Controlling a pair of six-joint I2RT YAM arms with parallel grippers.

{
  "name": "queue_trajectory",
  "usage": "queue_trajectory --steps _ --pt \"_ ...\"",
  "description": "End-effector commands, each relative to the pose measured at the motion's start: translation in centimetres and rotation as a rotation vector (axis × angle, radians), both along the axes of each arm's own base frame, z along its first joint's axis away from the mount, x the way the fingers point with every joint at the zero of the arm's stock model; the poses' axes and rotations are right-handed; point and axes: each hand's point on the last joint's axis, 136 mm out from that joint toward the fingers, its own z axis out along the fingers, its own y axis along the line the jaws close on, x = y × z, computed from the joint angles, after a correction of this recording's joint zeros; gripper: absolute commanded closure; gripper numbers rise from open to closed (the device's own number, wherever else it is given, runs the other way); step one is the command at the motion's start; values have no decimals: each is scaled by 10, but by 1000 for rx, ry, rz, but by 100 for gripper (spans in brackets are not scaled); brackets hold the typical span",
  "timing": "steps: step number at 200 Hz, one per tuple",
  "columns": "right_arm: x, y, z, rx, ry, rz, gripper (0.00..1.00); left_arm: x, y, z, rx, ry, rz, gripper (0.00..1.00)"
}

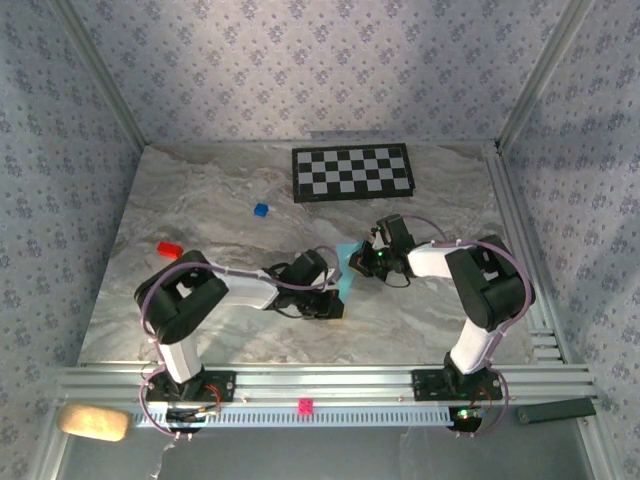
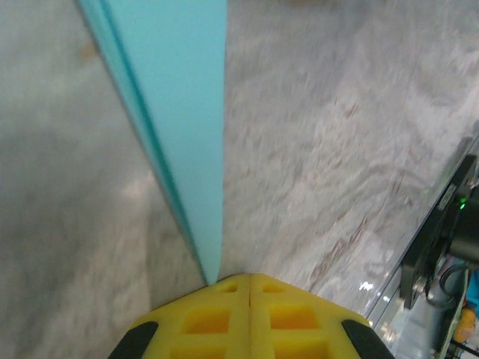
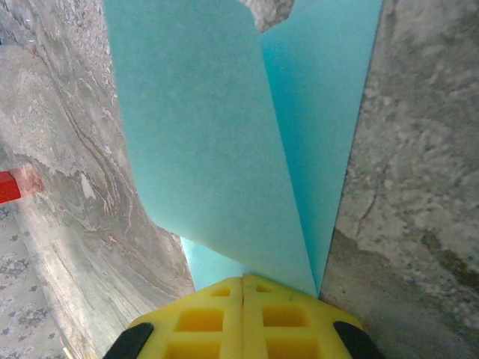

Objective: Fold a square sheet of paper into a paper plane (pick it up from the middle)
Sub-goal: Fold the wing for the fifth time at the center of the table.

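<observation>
Top external view, near to far. At the near edge, an aluminium rail (image 1: 330, 382) carries both arm bases. A small pink piece (image 1: 305, 405) sits on the rail between them, a tan pad (image 1: 92, 421) lies at the near left corner and a dark flat bar (image 1: 555, 410) at the near right.

On the marble table (image 1: 200, 200) the two arms reach inward and meet just right of centre. The left gripper (image 1: 336, 297) and right gripper (image 1: 358, 262) lie close together, with the square sheet of paper (image 1: 347, 280) between them in the near-middle of the table.

Left wrist view: the yellow fingers (image 2: 217, 318) of the left gripper (image 2: 249, 278) are pressed together with no gap, at one end of the sheet (image 2: 194, 90). From here the sheet is seen as a cyan wedge widening away from the tips.

Right wrist view: the right gripper (image 3: 243, 280) is likewise fully closed, its fingers (image 3: 202, 318) pressing down on the sheet (image 3: 202, 149). The sheet is folded over on itself, with two layers spreading out from the fingertips above the table.

Farther left, well apart from the grippers, lies a red block (image 1: 168, 249). Beyond it is a small blue cube (image 1: 261, 210). A black-and-white checkerboard (image 1: 352, 171) lies at the far edge, below the patterned walls (image 1: 320, 70).
</observation>
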Motion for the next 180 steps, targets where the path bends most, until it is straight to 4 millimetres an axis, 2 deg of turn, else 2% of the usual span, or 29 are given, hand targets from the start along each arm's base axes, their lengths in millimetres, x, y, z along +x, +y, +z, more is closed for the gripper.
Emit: queue_trajectory --steps 1,30,51,69,88,113,180 --pt "-26 -29 -41 -127 145 -42 98 -8 13 16 11 -38 -18 97" --pt "-25 -27 -39 -122 142 -44 98 15 13 60 -82 -153 32 97" --pt "-24 -26 -37 -117 140 -48 98 44 19 70 -109 -171 110 96" --pt "-24 -25 -36 -116 140 -44 98 68 13 76 -145 -142 130 95" --pt "-24 -26 -37 -126 138 -47 98 84 -3 78 -147 -132 114 95" --pt "-26 -27 -41 -135 149 -39 98 94 -8 61 -50 -116 92 96" --pt "-26 -27 -42 -136 147 -45 98 88 -33 43 -79 -45 45 100"
